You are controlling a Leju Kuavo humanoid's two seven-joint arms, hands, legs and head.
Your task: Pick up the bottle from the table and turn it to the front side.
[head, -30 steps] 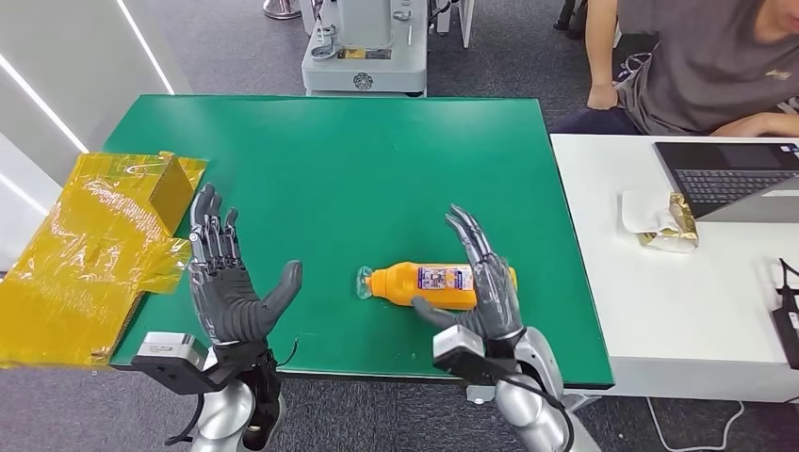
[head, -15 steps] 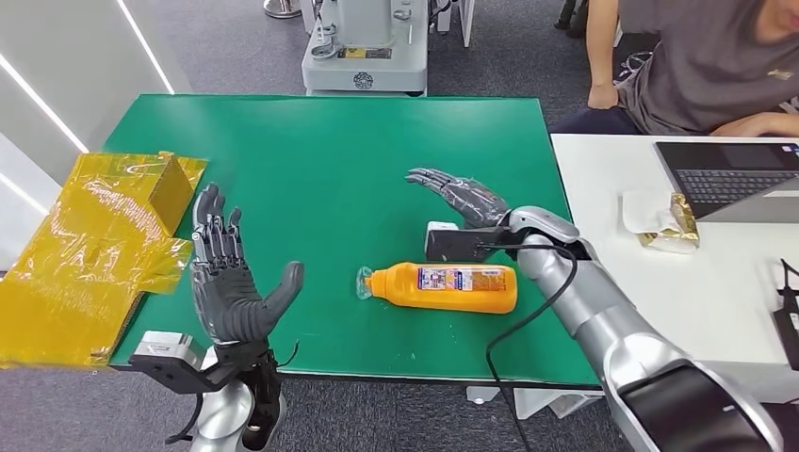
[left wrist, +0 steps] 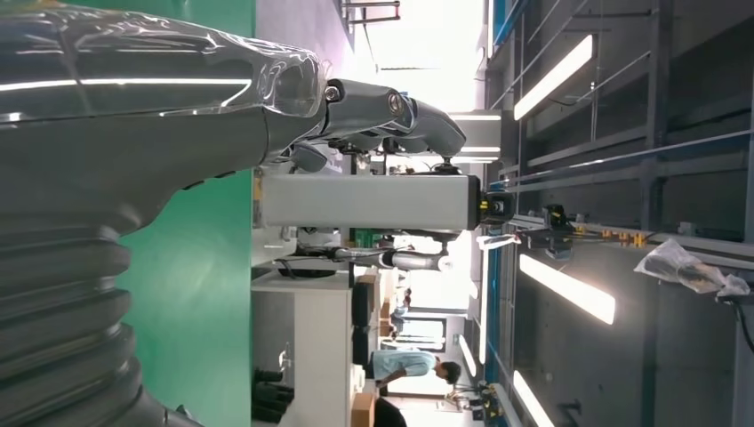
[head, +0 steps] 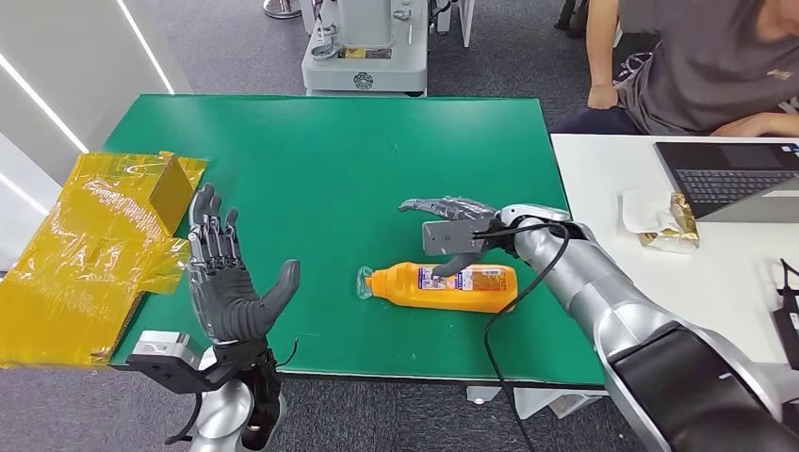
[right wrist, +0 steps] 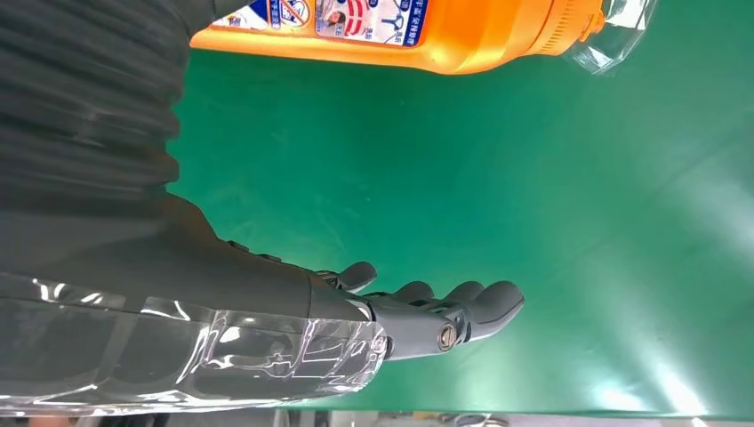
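Lying on its side near the front edge of the green table (head: 330, 151), the orange plastic bottle (head: 443, 286) points its clear-wrapped cap toward the left edge. Just behind it hovers the right hand (head: 450, 226), palm sideways, fingers spread, thumb reaching to the label, holding nothing. The left hand (head: 226, 282) stands upright at the front-left corner, fingers apart, beside crinkled yellow plastic wrapping (head: 94, 254).

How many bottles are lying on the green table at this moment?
1. The orange bottle lies on its side near the front edge of the green table, its cap toward the left hand, just under the right hand. No others visible.
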